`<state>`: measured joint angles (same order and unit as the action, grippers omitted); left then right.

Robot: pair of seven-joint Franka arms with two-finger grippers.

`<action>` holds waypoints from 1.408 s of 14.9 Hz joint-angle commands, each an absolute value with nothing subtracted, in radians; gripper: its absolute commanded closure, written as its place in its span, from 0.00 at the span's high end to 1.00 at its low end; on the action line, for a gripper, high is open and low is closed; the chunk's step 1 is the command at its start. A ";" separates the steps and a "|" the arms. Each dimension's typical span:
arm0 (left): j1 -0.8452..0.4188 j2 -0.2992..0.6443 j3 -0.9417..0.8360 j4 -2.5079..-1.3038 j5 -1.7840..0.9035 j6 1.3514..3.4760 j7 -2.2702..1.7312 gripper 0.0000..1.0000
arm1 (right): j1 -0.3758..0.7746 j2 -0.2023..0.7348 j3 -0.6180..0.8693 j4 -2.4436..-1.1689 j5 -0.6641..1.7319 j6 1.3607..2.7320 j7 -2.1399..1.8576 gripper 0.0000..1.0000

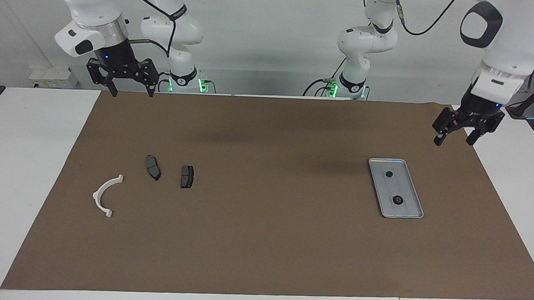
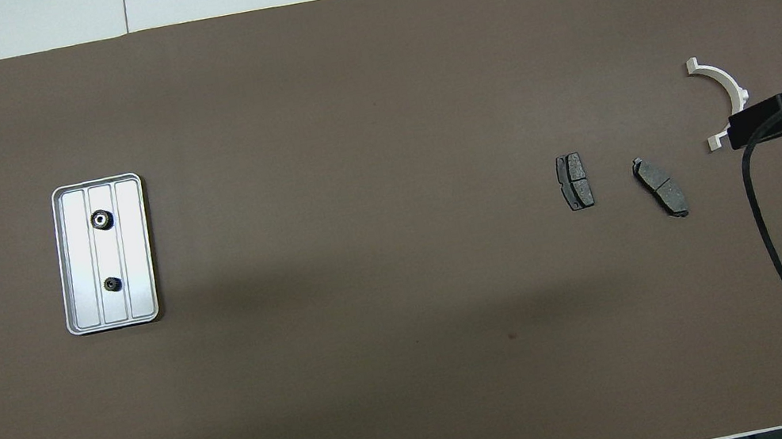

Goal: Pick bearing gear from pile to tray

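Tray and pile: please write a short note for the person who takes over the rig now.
Left gripper: open, empty, raised over the table edge at the left arm's end, near the tray.
Right gripper: open, empty, raised at the right arm's end, waiting.
Done: two small black round pieces lie in the tray.
Pile: white half-ring bracket and two brake pads remain on the brown mat, toward the right arm's end.
Left: no round piece shows outside the tray; check before ending.
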<state>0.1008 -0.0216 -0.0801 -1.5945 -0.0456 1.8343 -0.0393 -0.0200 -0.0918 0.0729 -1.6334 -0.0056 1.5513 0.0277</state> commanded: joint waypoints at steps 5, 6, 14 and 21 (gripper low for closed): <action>0.110 -0.104 -0.089 -1.578 -0.051 1.389 -0.067 1.00 | -0.035 -0.103 0.080 -1.637 0.020 1.548 0.017 1.00; 0.110 -0.133 -0.089 -1.619 -0.051 1.372 -0.067 1.00 | -0.034 -0.103 0.078 -1.637 0.020 1.548 0.015 1.00; 0.109 -0.161 -0.089 -1.680 -0.052 1.414 -0.041 1.00 | -0.035 -0.103 0.080 -1.637 0.020 1.546 0.015 1.00; -0.038 -0.103 0.001 -1.644 -0.023 1.439 -0.041 1.00 | -0.035 -0.104 0.078 -1.637 0.020 1.540 0.014 1.00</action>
